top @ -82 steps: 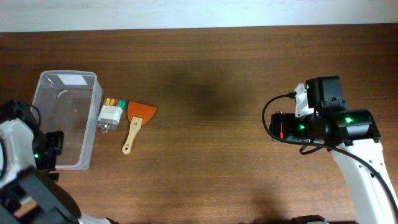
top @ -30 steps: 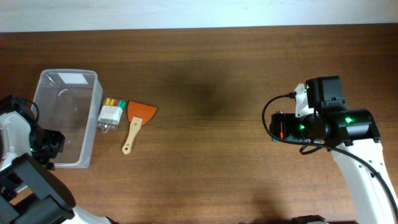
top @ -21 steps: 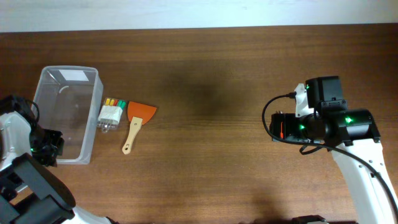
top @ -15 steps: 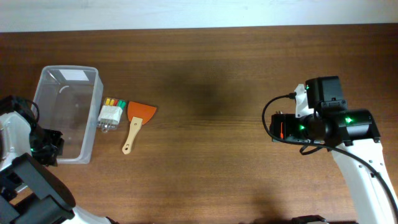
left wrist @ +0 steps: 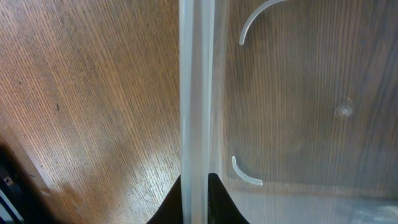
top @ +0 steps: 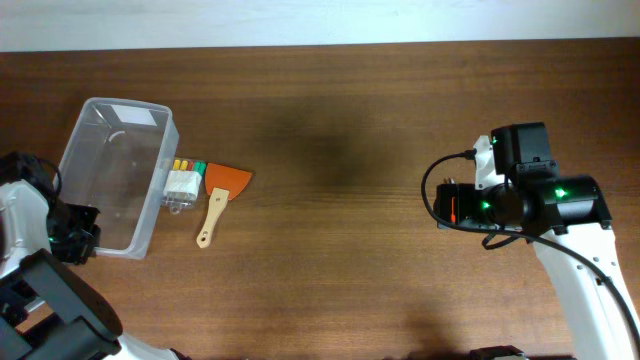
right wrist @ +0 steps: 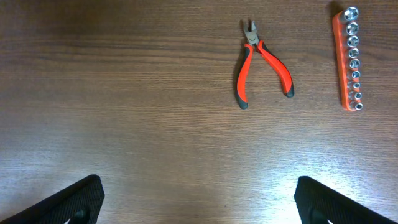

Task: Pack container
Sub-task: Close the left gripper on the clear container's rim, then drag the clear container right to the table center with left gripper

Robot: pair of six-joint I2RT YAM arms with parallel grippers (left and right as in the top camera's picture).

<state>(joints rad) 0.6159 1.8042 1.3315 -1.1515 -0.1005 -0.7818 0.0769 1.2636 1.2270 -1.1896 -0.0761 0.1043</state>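
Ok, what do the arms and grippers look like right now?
Both are white links with black joint housings and small green lights. The right arm carries a looping black cable. The left arm is partly cut off. The left gripper and right gripper have plain black fingers.

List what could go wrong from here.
1. The left hand pinches only the thin rim at one end of the container, so it may slip or twist in the grip.
2. The container's long side seems to touch the white pack; turning it that way could shove the pack into the spatula.
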